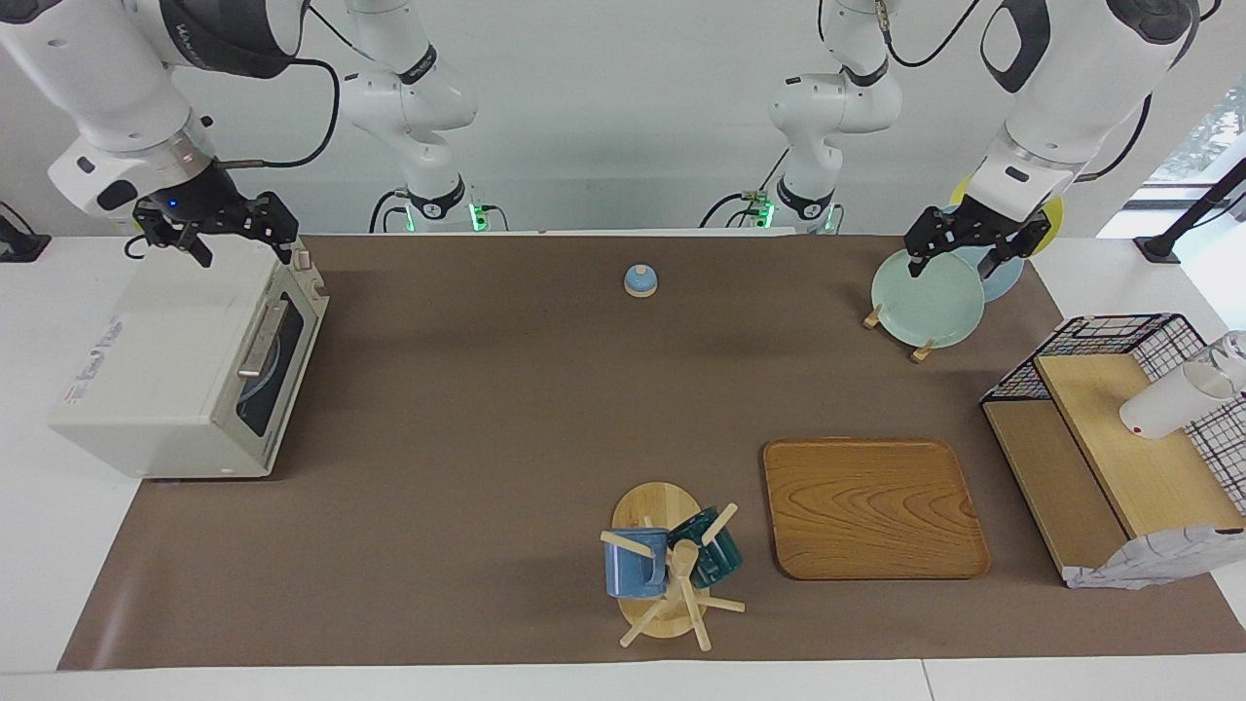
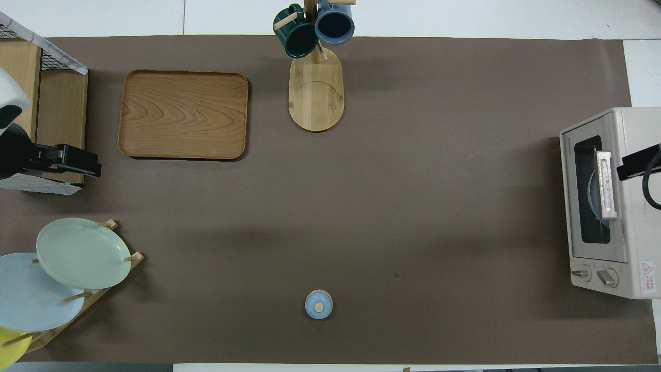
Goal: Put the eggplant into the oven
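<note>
The cream-white oven (image 1: 165, 370) (image 2: 627, 206) stands at the right arm's end of the table with its glass door shut. A pale blue curved shape shows through the window. The eggplant is out of view. My right gripper (image 1: 243, 248) (image 2: 638, 163) hangs open over the oven's top, at the corner nearest the robots, holding nothing. Between the plate rack and the wire rack at the left arm's end, my left gripper (image 1: 951, 265) (image 2: 64, 160) hovers open and empty.
A wooden tray (image 1: 871, 506) and a mug tree with two mugs (image 1: 667, 565) stand toward the table's edge farthest from the robots. A small blue lidded pot (image 1: 640, 280) sits near the robots. A wire rack with wooden shelves (image 1: 1119, 438) stands at the left arm's end.
</note>
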`<state>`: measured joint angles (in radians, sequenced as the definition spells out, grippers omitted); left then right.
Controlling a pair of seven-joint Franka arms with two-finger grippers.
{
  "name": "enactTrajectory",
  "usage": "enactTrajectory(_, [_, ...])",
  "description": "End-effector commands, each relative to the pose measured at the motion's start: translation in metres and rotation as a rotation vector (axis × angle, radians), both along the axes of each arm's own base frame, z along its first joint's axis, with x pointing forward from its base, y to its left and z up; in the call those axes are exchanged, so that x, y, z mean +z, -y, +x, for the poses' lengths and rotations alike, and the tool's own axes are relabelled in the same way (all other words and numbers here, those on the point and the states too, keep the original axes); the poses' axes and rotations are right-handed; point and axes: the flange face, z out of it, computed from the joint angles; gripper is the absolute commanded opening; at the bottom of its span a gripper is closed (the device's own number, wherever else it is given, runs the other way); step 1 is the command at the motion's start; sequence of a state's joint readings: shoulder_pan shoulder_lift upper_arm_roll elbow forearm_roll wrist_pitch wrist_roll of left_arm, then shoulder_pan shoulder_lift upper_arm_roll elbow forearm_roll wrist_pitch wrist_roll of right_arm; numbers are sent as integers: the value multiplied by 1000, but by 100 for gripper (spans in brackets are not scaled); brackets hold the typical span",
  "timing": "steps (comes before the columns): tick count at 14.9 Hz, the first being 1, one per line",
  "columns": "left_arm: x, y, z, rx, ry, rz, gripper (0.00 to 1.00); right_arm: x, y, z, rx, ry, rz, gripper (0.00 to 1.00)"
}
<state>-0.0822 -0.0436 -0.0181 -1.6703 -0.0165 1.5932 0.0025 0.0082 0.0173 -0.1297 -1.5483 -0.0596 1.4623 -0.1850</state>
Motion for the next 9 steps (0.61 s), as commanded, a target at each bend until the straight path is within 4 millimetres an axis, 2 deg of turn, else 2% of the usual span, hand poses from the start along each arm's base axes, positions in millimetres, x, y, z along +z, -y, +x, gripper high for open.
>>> enactTrajectory(1, [5,-3,-4,-1,10,11,100,9,0,-8,-17,37,14,100])
enactTrajectory(3, [5,-3,-4,-1,10,13,100,7,2,-13,-68,27,19,100])
enactTrajectory(9, [5,-3,-4,-1,10,13,100,7,1,-9,-98,45,31,100])
